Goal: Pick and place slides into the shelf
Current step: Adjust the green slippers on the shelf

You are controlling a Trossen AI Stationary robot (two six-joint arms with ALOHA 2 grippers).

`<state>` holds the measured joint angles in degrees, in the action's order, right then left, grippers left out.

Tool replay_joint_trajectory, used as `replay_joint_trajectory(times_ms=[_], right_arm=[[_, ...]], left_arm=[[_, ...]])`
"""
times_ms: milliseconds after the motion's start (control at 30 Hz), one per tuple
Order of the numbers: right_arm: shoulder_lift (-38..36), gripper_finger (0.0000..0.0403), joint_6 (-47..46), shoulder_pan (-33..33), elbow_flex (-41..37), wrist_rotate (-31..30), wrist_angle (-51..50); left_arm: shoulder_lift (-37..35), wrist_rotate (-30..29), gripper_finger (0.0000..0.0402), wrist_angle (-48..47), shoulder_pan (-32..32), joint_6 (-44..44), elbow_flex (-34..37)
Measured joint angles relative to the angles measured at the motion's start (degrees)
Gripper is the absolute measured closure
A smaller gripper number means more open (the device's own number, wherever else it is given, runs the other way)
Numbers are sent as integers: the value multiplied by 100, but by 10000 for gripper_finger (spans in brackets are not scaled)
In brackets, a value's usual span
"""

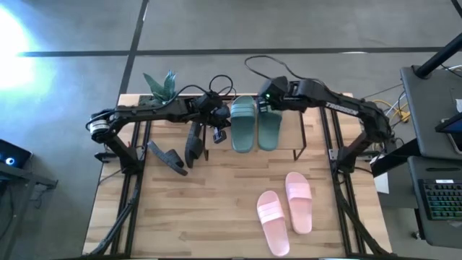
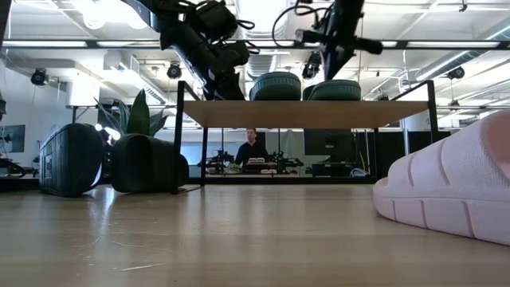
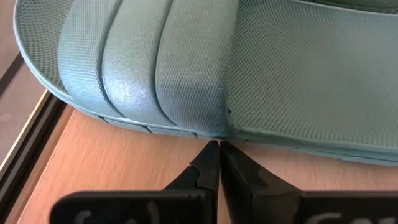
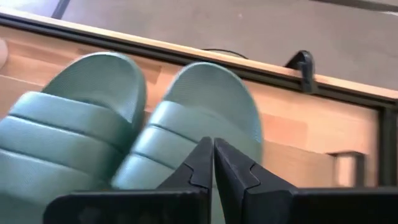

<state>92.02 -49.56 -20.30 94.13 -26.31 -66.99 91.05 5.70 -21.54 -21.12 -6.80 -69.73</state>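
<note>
Atop the shelf (image 1: 296,137), green slides (image 1: 254,124) sit between both arms' closed, empty jaws

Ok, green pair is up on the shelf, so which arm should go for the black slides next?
Left, probably. The black slides lie on the table just beside the shelf on the left arm's side, close to the left gripper. The right gripper is over the green slides, farther away. Both grippers are shut.
</note>
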Motion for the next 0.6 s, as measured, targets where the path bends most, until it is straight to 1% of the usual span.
replay_joint_trajectory(times_ms=[167, 433, 600], right_arm=[[226, 394, 371, -350, 0, 369, 338], [622, 394, 864, -610, -9, 415, 650], [848, 394, 1061, -668, -11, 648, 814]], left_arm=[[-2, 1, 402, 0, 0, 4, 0], [-7, 1, 402, 0, -5, 4, 0], [-7, 1, 402, 2, -5, 9, 0]])
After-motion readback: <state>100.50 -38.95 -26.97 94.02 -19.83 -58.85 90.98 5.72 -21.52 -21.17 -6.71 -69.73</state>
